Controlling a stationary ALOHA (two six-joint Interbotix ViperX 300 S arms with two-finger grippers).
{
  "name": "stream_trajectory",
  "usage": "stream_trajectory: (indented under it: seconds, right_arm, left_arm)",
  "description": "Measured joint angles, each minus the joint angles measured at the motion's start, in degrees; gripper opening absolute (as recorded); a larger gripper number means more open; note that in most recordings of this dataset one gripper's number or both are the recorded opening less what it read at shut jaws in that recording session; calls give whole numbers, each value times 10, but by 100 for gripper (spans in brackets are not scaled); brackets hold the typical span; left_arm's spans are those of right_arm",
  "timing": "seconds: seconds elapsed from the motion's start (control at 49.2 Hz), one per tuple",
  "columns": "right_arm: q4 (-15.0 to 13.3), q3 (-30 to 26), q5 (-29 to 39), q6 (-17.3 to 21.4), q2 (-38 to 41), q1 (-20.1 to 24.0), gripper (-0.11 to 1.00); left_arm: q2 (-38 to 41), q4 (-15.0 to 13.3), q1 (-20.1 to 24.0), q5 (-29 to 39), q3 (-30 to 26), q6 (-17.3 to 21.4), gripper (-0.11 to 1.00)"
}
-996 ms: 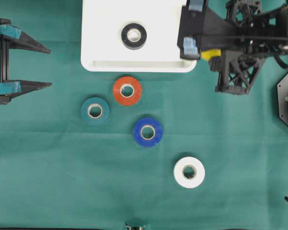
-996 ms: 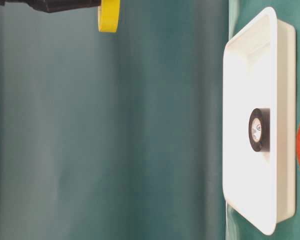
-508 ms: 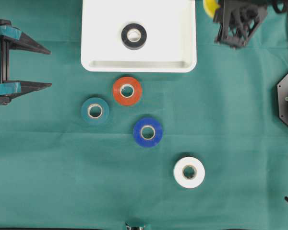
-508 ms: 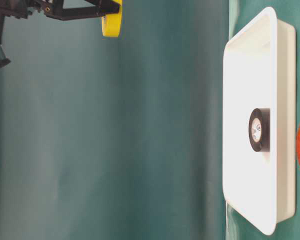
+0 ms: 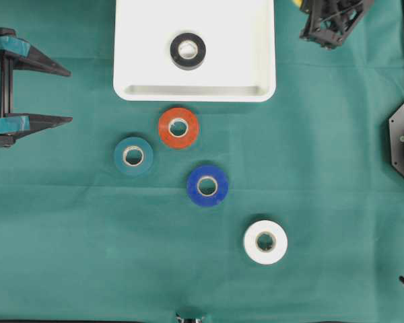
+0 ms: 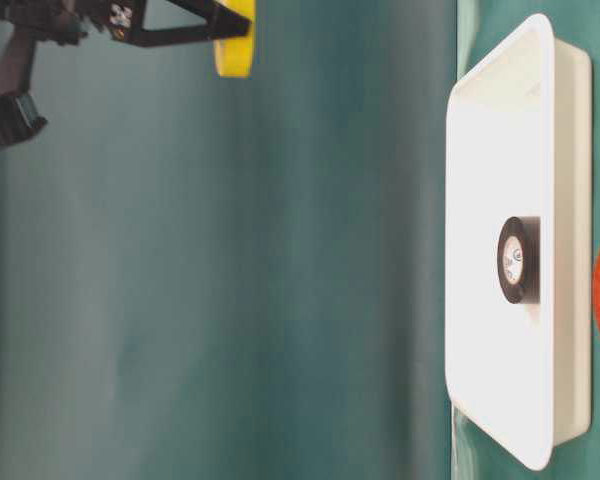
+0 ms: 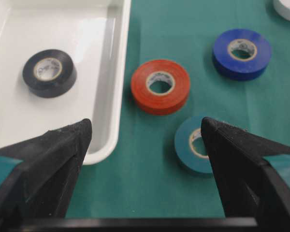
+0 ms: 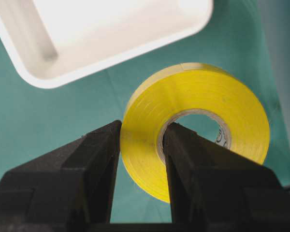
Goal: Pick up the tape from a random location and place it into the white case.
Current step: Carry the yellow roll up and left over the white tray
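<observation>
From overhead, you see the large shallow white plastic case (image 5: 195, 50) at twelve o'clock on the green-clothed tabletop (image 5: 87, 256), with one black tape roll (image 5: 188, 50) already lying flat inside it. Four rolls lie on the cloth outside it: a flat orange-red tape roll (image 5: 178, 127) just below the case rim, a teal tape roll (image 5: 133, 156) at its eight o'clock, a dark blue tape roll (image 5: 207, 185) nearer centre, and a white tape roll (image 5: 265, 241) at five o'clock. Your left tool (image 5: 44, 91) sits at nine o'clock, jaws spread wide and empty. Your right tool is mostly cut off at the one o'clock corner.

From table level, the right tool (image 6: 225, 25) hangs high at eleven o'clock, well apart from the case, carrying a bright yellow tape roll (image 6: 234, 45).

Through the left wrist camera, the spread black jaws frame the case wall, the black roll, and the orange-red, teal and blue rolls; nothing is between them.

Through the right wrist camera, the jaws are clamped on the yellow roll's wall, one finger outside and one through the core. The case corner shows at eleven o'clock, so the roll is beside the case, not over it.

By my reading, one roll is delivered and the yellow one is lifted but not yet over the case; carrying it across and releasing remain, then the four on the cloth.

Small print marks the cardboard cores, too small to read.
</observation>
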Motion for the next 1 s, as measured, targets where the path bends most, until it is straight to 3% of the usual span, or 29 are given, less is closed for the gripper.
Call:
stream_trajectory:
  seconds: [0.244, 0.793, 0.996]
  right_arm:
    - [1, -21, -24, -12, 43, -1, 29]
    - [1, -157, -43, -61, 164, -1, 29]
    - [4, -162, -42, -61, 170, -1, 29]
  left_arm:
    - [0, 0, 0, 0, 0, 0, 93]
    - [0, 0, 0, 0, 0, 0, 93]
    - [0, 1, 0, 0, 0, 0, 93]
